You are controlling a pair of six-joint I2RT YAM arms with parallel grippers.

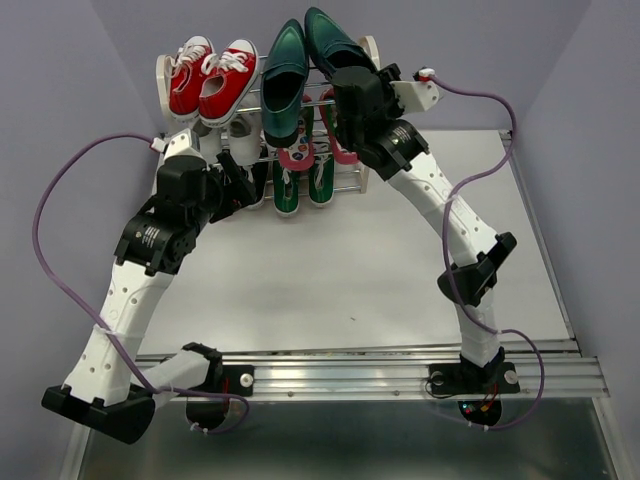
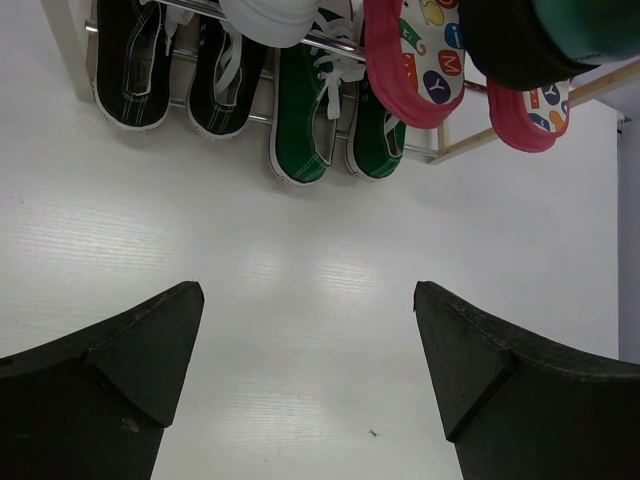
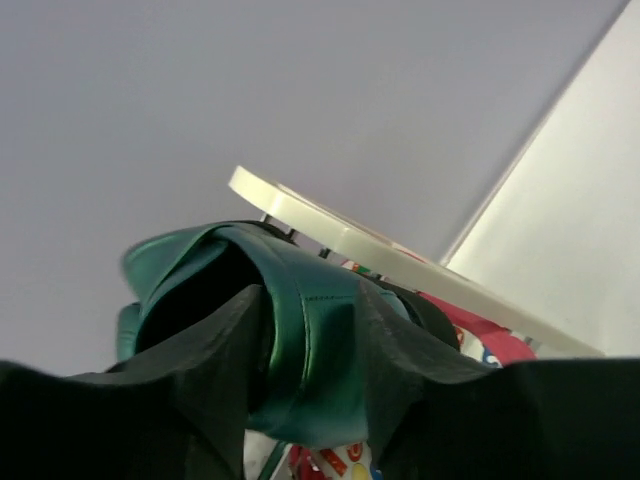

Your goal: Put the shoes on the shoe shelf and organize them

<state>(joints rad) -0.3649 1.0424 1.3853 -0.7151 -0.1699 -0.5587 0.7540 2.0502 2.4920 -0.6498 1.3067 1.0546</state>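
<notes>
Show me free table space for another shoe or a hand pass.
Free: table in front of the shelf, under the open left gripper; also the strip right of the shelf. Crowded: top tier, red sneakers beside loafers, right gripper clamping one loafer.

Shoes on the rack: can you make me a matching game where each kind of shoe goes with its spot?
Things:
1. red sneakers
2. flip-flops
3. green canvas sneakers
4. right-hand green loafer

Places:
A. bottom tier, right side
B. pinched at its heel by the right claw
C. top tier, left side
D. middle tier, right side

Pairs: 1-C, 2-D, 3-A, 4-B
</notes>
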